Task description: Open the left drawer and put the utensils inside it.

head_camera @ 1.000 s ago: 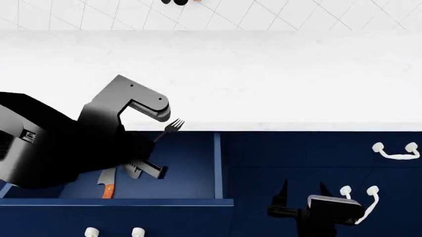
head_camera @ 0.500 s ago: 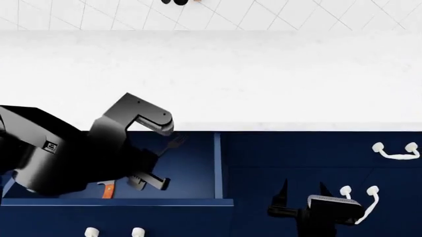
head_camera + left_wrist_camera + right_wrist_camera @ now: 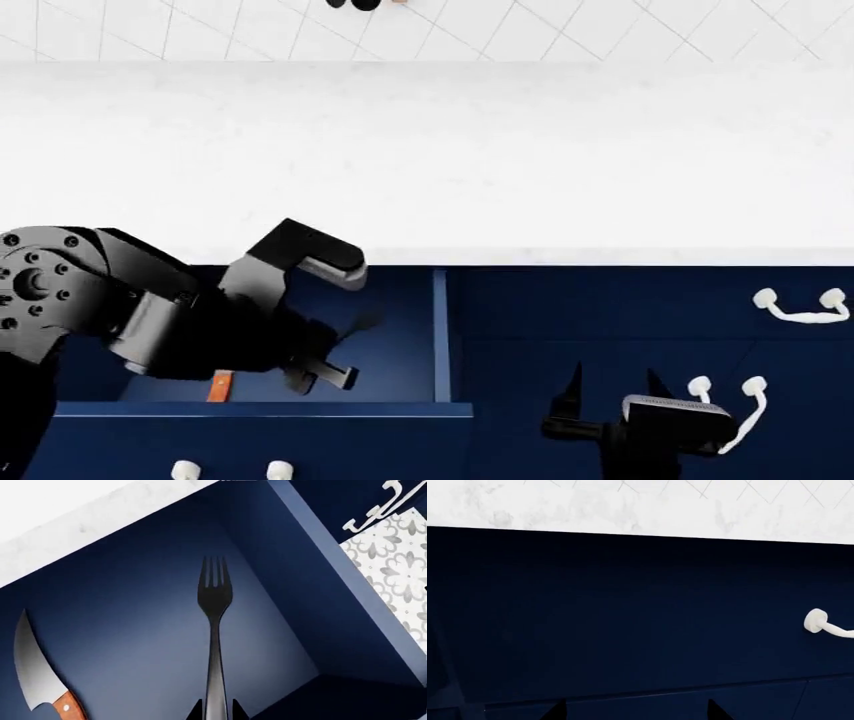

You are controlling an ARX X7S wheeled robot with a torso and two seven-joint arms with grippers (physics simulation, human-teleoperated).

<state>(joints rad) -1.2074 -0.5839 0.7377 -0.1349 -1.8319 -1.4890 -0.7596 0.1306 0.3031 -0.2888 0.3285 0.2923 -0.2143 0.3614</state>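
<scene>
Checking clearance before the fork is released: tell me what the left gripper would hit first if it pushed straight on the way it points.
Probably the left drawer's blue floor: the left gripper points down into it, with the fork leading and likely touching first. Depth is unclear. The knife lies off to one side.

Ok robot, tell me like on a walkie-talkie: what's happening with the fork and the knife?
Left gripper shut on fork, inside open left drawer. Knife already lying in drawer. Right gripper open, empty, by a cabinet handle. Nothing in the way.
</scene>
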